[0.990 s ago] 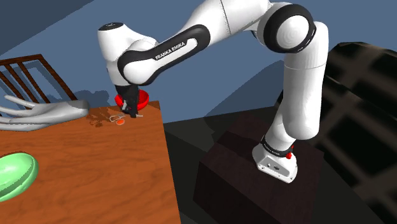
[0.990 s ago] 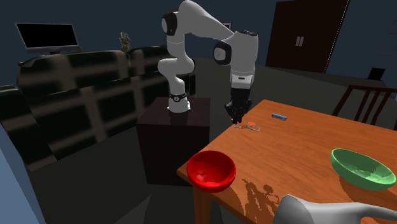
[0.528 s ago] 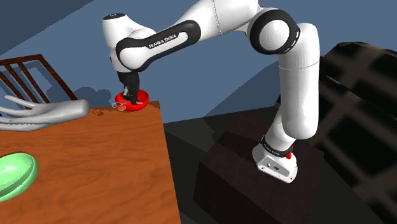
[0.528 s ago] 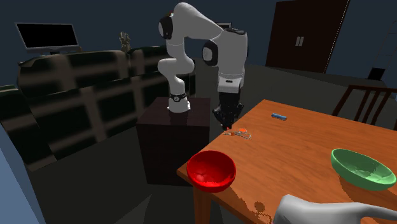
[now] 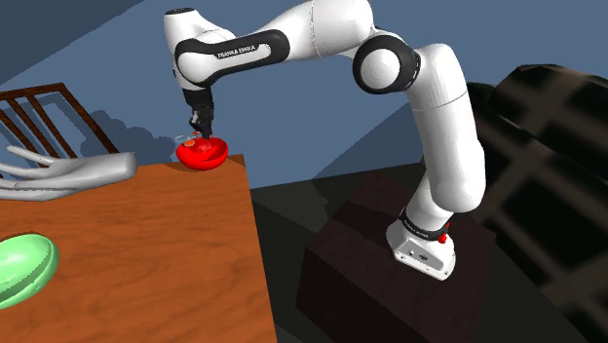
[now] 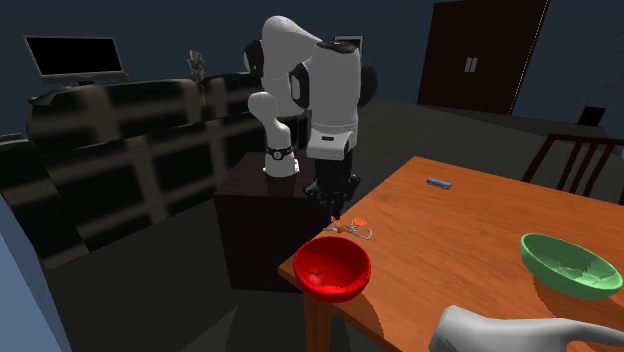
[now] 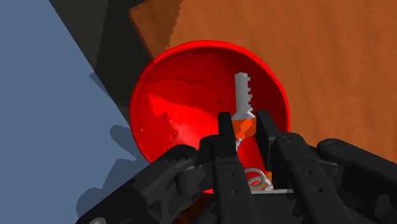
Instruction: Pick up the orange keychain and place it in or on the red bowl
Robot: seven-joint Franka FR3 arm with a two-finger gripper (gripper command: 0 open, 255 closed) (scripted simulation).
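**Shoulder view, left to right, we list:**

1. A shallow, pale green bowl [image 5: 19,268], on the table at the picture's left edge.
2. A smooth grey-white hand-shaped figure [image 5: 73,172], lying on the table with its fingers towards the shoulder view's left.
3. A dark wooden chair [image 5: 39,109] with a slatted back, behind the figure.
4. A brown wooden table [image 5: 156,273], which bears items 1, 2 and 5.
5. A round, glossy red bowl [image 5: 207,156], at the table's far corner.
6. An all-black two-finger gripper [image 5: 204,132], pointing down just above the red bowl.
7. A white arm [image 5: 322,29] with dark joints, arching from the gripper down to its base.
8. A dark box stand [image 5: 351,278], beside the table.
9. A dark chequered sofa [image 5: 555,127], at the right edge.

**Wrist view, we add:**

10. An orange keychain [image 7: 243,130] with a silver key and a wire ring. The black fingers [image 7: 224,130] are clamped on its orange tag. The key juts past the fingertips over the red bowl's hollow (held in the air, not lying in it).

**Second exterior view, left to right, we add:**

11. A black flat screen [image 6: 75,55], behind the sofa.
12. A small blue oblong [image 6: 437,183], on the table well apart from both bowls.
13. A tall, dark double-door cupboard [image 6: 480,50], against the far wall.
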